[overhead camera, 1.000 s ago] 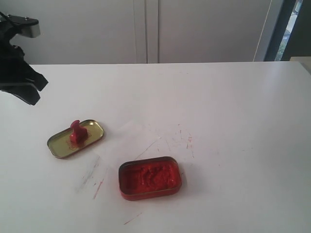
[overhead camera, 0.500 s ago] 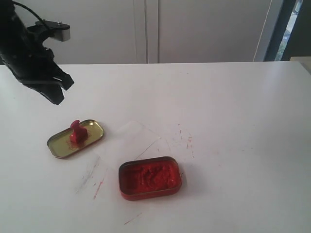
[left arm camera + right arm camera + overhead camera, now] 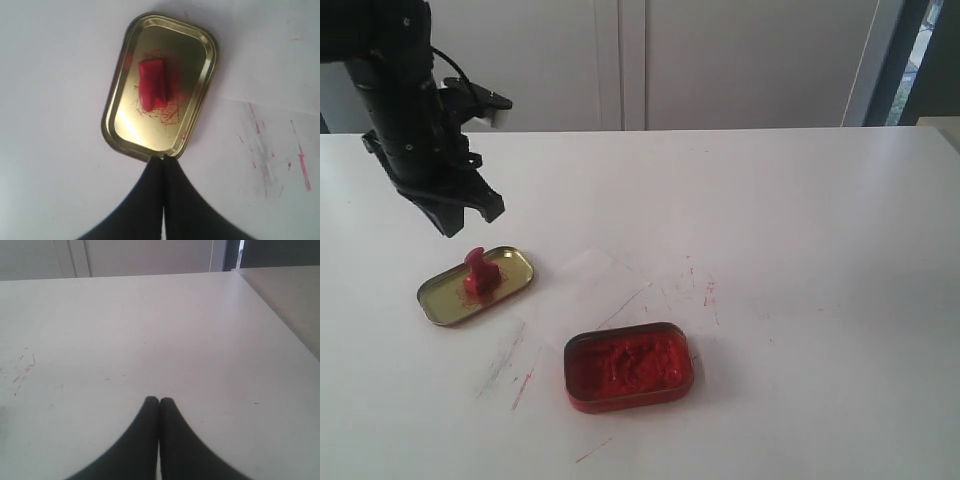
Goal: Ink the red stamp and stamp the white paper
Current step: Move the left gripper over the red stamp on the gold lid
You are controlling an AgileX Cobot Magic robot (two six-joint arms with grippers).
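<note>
Landmark: a shallow gold-coloured metal tin lid [image 3: 442, 302] [image 3: 150, 132] with rounded corners lay open side up on the white tabletop [image 3: 800, 230], its inside smeared with red marks
Red stamp: the small red plastic stamp with a knobbed handle [image 3: 478, 272] [image 3: 152, 85] stood upright inside the gold lid, off its middle
White paper: the thin white rectangular sheet [image 3: 592, 285] lay flat just beside the gold lid, its edges faint against the table; I could not tell whether the two touched
Ink tin: a rounded rectangular red tin of lumpy red ink paste [image 3: 628, 366] sat apart from the gold lid, past the paper
Left gripper: the black left gripper [image 3: 468, 215] [image 3: 162, 161] hung above the gold lid near its edge, clear of the stamp, with its jaws pressed together and holding nothing
Right gripper: the black right gripper [image 3: 159, 401] was well away from the gold lid over bare table, jaws closed on nothing
</note>
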